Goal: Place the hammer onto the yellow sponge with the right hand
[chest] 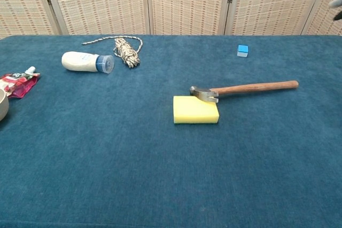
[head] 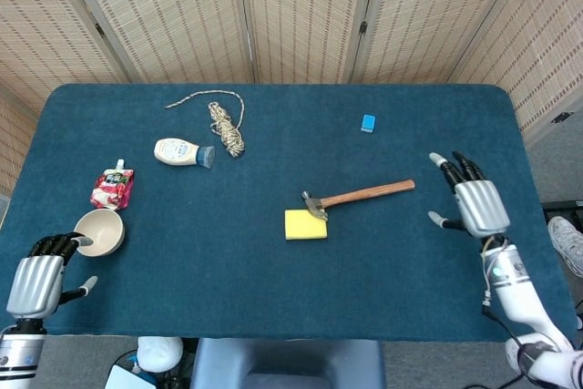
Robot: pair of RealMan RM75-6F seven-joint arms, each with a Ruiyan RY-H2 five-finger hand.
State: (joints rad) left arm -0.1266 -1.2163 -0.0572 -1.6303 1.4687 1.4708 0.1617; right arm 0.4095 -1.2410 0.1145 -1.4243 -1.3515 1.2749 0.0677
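Here the left robot hand (head: 35,284) sits at the table's (head: 273,298) near edge beside the bowl (head: 98,231), fingers curled in and holding nothing. The hammer (head: 357,196) lies with its head on the yellow sponge's (head: 305,224) far corner — handle trailing rightward onto the cloth. The right robot hand (head: 478,206) hovers well clear, fingers spread and empty. Placement looks done; what remains, I judge, is only parking that arm.
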